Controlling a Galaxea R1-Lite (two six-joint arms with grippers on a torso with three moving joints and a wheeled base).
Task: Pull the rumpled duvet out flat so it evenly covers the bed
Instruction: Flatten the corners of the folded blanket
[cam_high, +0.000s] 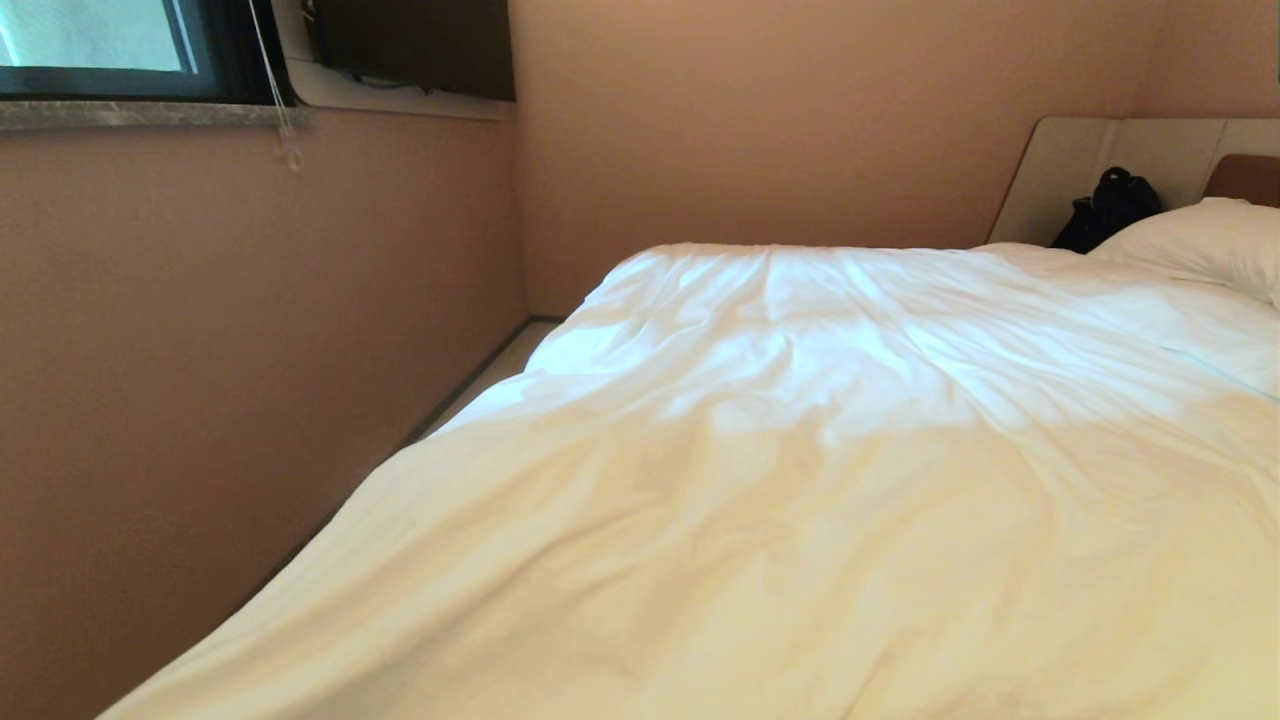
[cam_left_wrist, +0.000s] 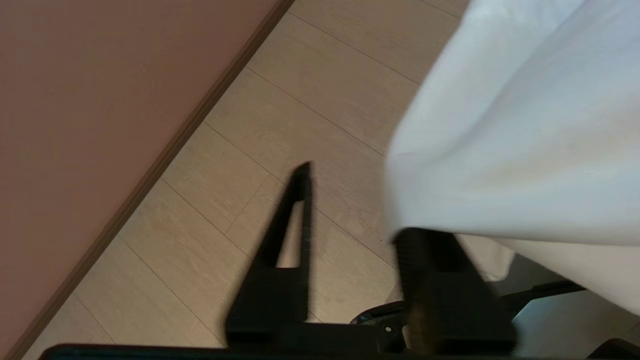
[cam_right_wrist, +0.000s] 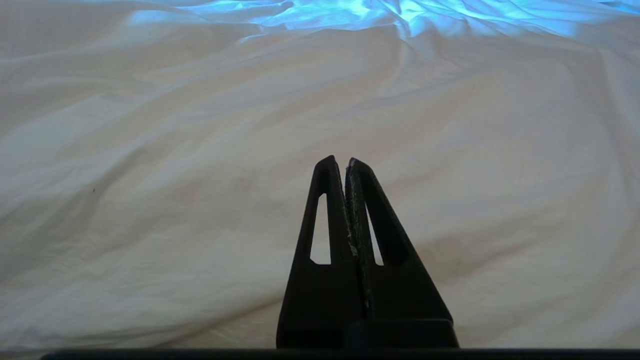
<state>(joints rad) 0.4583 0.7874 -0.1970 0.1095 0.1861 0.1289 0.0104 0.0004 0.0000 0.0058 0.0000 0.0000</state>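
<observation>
Inspector: Duvet (cam_high: 800, 480), white and creased, lies spread across the bed (cam_high: 1240, 175) from the near edge up toward the headboard. Shallow wrinkles run over its middle; its left edge hangs over the side next to the wall (cam_high: 200, 350).

Clerk: And at the head end?

Inspector: One white pillow (cam_high: 1205, 240) shows at the far right, with a black bag (cam_high: 1110, 210) just behind it against the beige headboard surround. A window (cam_high: 100, 40) sits high on the left wall, its cord (cam_high: 275, 90) hanging down.

Clerk: Left gripper?

Inspector: Left gripper (cam_left_wrist: 357, 200) is low beside the bed, over the pale plank floor (cam_left_wrist: 280, 125) near the skirting board. Its fingers stand apart. One finger (cam_left_wrist: 295, 220) is fully clear of the cloth; the overhanging duvet edge drapes over the tip of the other. No fabric is pinched, since nothing bridges the gap between them.

Clerk: Right gripper?

Inspector: Right gripper (cam_right_wrist: 346, 162) is above the duvet surface, fingers pressed together tip to tip, with nothing between them. The cloth under it lies in low folds.
</observation>
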